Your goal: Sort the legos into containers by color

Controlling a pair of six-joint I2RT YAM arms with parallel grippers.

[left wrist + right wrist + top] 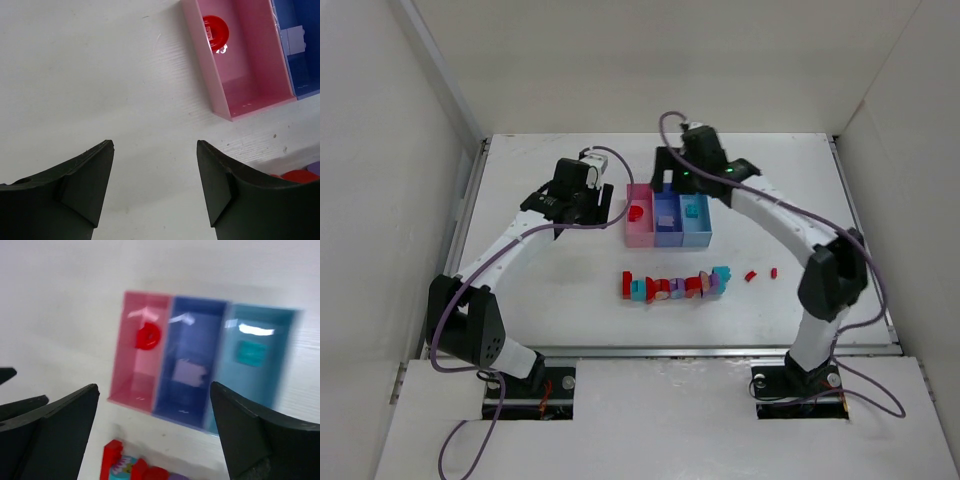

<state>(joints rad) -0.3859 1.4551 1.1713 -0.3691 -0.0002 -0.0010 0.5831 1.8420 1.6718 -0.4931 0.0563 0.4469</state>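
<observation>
The three joined containers stand mid-table: pink bin [638, 228], purple-blue bin [667, 226], light blue bin [696, 224]. The pink bin [250, 70] holds a red round piece [215, 31]. The purple-blue bin [192, 340] holds a lilac brick [189, 373]. The light blue bin [255, 325] holds a teal brick [251, 352]. A row of red, purple and teal legos [672, 287] lies in front of the bins. My left gripper [602, 203] is open and empty, just left of the pink bin. My right gripper [667, 182] is open and empty, over the bins' far end.
Two small red bricks [750, 275] [773, 271] lie apart, right of the lego row. White walls close in the table on the left, back and right. The row's left end shows in the right wrist view [112, 460].
</observation>
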